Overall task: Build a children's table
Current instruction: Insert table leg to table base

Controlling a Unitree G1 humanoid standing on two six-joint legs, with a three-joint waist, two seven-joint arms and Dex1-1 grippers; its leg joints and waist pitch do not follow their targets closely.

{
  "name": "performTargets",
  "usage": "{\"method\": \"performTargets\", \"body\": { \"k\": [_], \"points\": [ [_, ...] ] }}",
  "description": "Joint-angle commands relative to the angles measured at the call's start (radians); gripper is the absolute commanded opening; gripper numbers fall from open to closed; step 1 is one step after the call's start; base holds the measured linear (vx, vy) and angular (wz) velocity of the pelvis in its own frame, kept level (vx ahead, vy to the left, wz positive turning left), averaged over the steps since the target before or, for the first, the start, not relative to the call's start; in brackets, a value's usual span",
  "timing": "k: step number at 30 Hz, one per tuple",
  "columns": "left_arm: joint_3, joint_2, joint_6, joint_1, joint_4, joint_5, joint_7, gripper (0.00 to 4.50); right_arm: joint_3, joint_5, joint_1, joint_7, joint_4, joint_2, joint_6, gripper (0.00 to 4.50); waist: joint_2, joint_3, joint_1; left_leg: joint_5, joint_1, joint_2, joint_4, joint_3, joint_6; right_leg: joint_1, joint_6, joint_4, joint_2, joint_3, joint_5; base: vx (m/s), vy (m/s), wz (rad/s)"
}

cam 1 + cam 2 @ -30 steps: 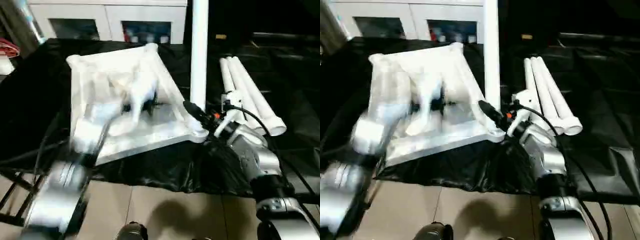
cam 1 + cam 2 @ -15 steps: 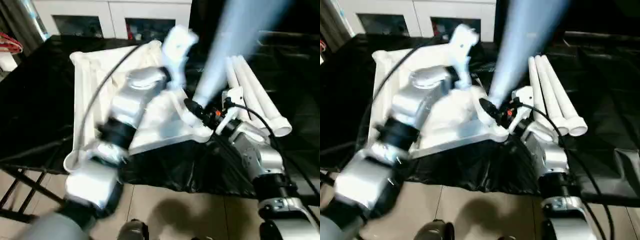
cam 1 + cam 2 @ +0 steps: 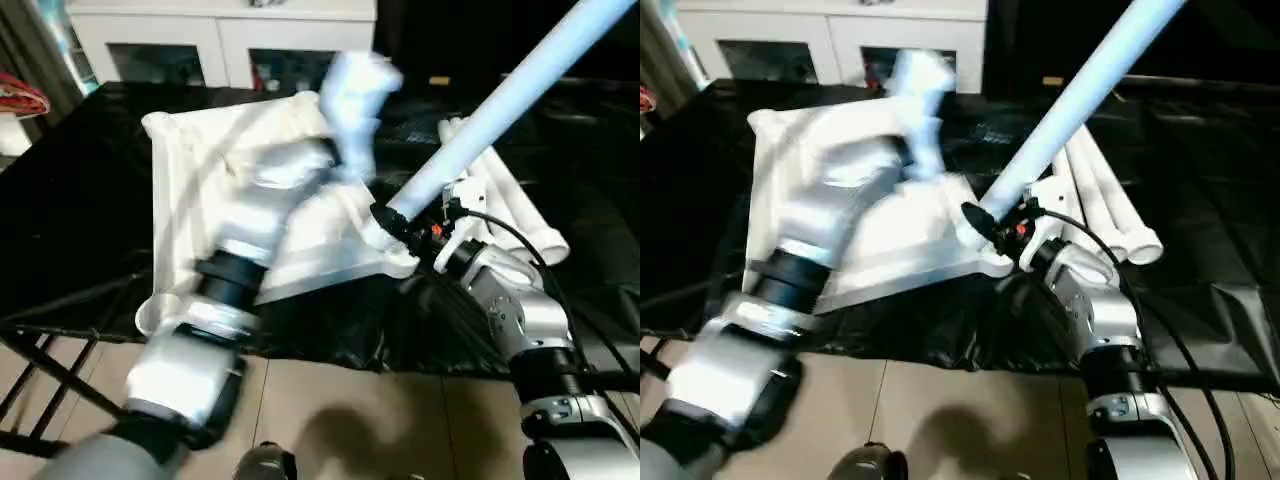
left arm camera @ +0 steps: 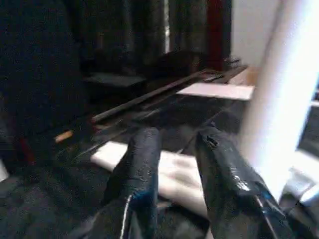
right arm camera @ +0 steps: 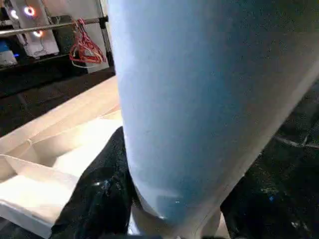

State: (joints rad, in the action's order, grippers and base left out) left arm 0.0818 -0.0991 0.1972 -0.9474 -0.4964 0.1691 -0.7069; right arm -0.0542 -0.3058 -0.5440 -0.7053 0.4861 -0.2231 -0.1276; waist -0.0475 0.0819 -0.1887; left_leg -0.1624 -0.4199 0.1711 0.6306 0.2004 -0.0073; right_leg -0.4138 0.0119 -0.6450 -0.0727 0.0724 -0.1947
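Observation:
The white table top [image 3: 190, 170] lies ribbed side up on the black-covered bench. My right gripper [image 3: 385, 220] is shut on the lower end of one white leg [image 3: 500, 105], right at the top's near right corner socket [image 3: 392, 262]. That leg leans up and away to the right. In the right wrist view the leg [image 5: 199, 99] sits between black fingers [image 5: 99, 199]. My left arm reaches across the top, with its blurred left gripper [image 3: 355, 85] near the leaning leg. In the left wrist view the left gripper [image 4: 178, 134] is open and holds nothing. Three more legs [image 3: 510, 205] lie side by side to the right.
A white cabinet with glass doors [image 3: 200, 50] stands behind the bench. A red wire object [image 3: 20, 100] sits at the far left. The black cloth [image 3: 70, 230] hangs over the bench's front edge above a tiled floor [image 3: 350, 410]. A black folding frame [image 3: 40, 370] shows at lower left.
The leg in my right gripper has tipped from upright to leaning right. My left arm has swung from the near left up across the top toward the leg.

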Motion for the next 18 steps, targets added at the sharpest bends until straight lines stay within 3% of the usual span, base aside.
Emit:
{"method": "performTargets", "body": {
  "k": [1, 7, 8, 11, 13, 14, 17, 18],
  "points": [
    [0.012, -0.038, -0.001, 0.021, -0.027, -0.047, -0.007, 1.64, -0.007, 0.016, -0.021, 0.02, 0.011, -0.011, 0.002, 1.89, 0.02, -0.087, 0.007, -0.289, 0.038, 0.072, -0.091, -0.05, -0.014, 0.037, 0.154, 0.102, -0.103, -0.057, -0.335, 0.0, 0.0, 0.0],
    [0.072, -0.101, 0.028, 0.093, -0.065, -0.082, -0.075, 2.17, -0.021, 0.036, -0.038, 0.063, 0.05, -0.022, 0.006, 1.89, 0.016, -0.098, 0.01, -0.207, 0.037, 0.068, -0.082, -0.041, 0.002, 0.037, 0.196, 0.083, -0.099, -0.057, -0.18, 0.0, 0.0, 0.0],
    [0.1, -0.105, 0.027, 0.127, -0.055, -0.083, -0.107, 2.28, -0.019, 0.042, -0.04, 0.068, 0.055, -0.027, 0.004, 1.89, 0.017, -0.104, 0.007, -0.156, 0.033, 0.067, -0.076, -0.04, 0.027, 0.042, 0.218, 0.072, -0.1, -0.055, -0.096, 0.0, 0.0, 0.0],
    [0.147, -0.114, 0.032, 0.18, -0.057, -0.093, -0.172, 2.4, -0.015, 0.049, -0.041, 0.069, 0.056, -0.037, -0.007, 1.89, 0.015, -0.106, 0.004, -0.103, 0.026, 0.064, -0.07, -0.038, 0.069, 0.043, 0.24, 0.065, -0.099, -0.052, -0.022, 0.0, 0.0, 0.0],
    [0.157, -0.118, 0.038, 0.19, -0.06, -0.098, -0.187, 2.4, -0.013, 0.05, -0.041, 0.068, 0.056, -0.04, -0.012, 1.89, 0.015, -0.104, 0.004, -0.115, 0.027, 0.065, -0.07, -0.037, 0.074, 0.042, 0.24, 0.069, -0.1, -0.052, -0.042, 0.0, 0.0, 0.0],
    [0.165, -0.12, 0.048, 0.198, -0.067, -0.105, -0.198, 2.4, -0.009, 0.055, -0.041, 0.066, 0.056, -0.044, -0.017, 1.89, 0.01, -0.102, 0.006, -0.141, 0.029, 0.066, -0.072, -0.037, 0.066, 0.041, 0.236, 0.073, -0.099, -0.053, -0.074, 0.0, 0.0, 0.0],
    [0.173, -0.121, 0.062, 0.206, -0.081, -0.111, -0.209, 2.5, -0.006, 0.06, -0.039, 0.063, 0.056, -0.048, -0.021, 1.89, 0.012, -0.095, 0.008, -0.208, 0.033, 0.068, -0.081, -0.04, 0.034, 0.042, 0.219, 0.086, -0.101, -0.053, -0.187, 0.0, 0.0, 0.0],
    [0.18, -0.122, 0.049, 0.211, -0.107, -0.118, -0.215, 2.5, -0.006, 0.062, -0.037, 0.061, 0.054, -0.051, -0.024, 1.89, 0.006, -0.092, 0.011, -0.248, 0.036, 0.07, -0.086, -0.043, 0.011, 0.04, 0.206, 0.091, -0.102, -0.055, -0.242, 0.0, 0.0, 0.0]
  ]
}}
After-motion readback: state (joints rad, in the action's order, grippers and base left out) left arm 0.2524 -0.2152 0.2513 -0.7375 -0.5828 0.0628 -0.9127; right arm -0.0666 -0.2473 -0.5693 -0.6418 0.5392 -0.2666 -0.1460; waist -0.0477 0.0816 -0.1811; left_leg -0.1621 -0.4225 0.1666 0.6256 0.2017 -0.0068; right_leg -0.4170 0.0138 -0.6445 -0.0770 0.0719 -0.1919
